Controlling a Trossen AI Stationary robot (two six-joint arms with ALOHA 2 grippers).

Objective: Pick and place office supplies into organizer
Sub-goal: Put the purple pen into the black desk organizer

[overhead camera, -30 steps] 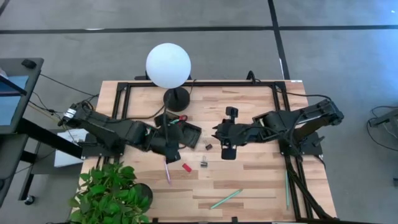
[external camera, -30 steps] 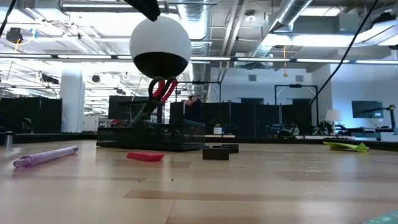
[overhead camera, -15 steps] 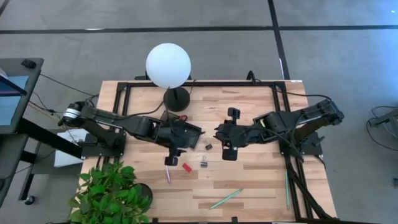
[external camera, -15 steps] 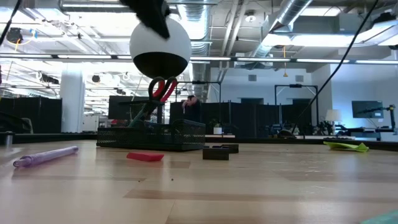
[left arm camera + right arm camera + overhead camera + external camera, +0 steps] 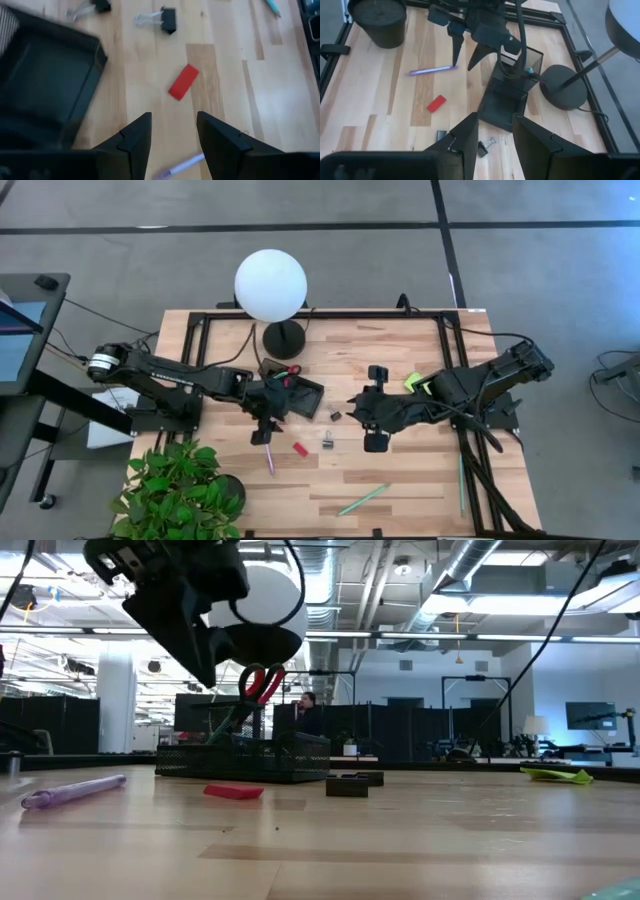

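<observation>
The black organizer (image 5: 297, 392) sits mid-table with the red-handled scissors (image 5: 262, 682) standing in it. On the wood near it lie the purple pen (image 5: 269, 459), the small red block (image 5: 299, 448) and two black clips (image 5: 327, 443). A light-green pen (image 5: 363, 499) lies toward the near edge, and the lime-green sticky-note pad (image 5: 415, 383) lies beside the right arm. My left gripper (image 5: 172, 135) is open, hanging above the table between the purple pen (image 5: 182, 165) and the red block (image 5: 183, 81). My right gripper (image 5: 495, 132) is open, right of the organizer (image 5: 507, 95), pointing toward it.
The lamp's round black base (image 5: 284, 337) and white globe (image 5: 270, 285) stand behind the organizer. A potted plant (image 5: 180, 490) fills the near left corner. A black metal frame (image 5: 320, 314) runs along the table's edges. Bare wood lies between the clips and the near edge.
My left gripper has come down from above the organizer's near side toward the purple pen, dropping into the low view. My right arm has shifted toward the near edge, uncovering the sticky-note pad. No object on the table has moved.
</observation>
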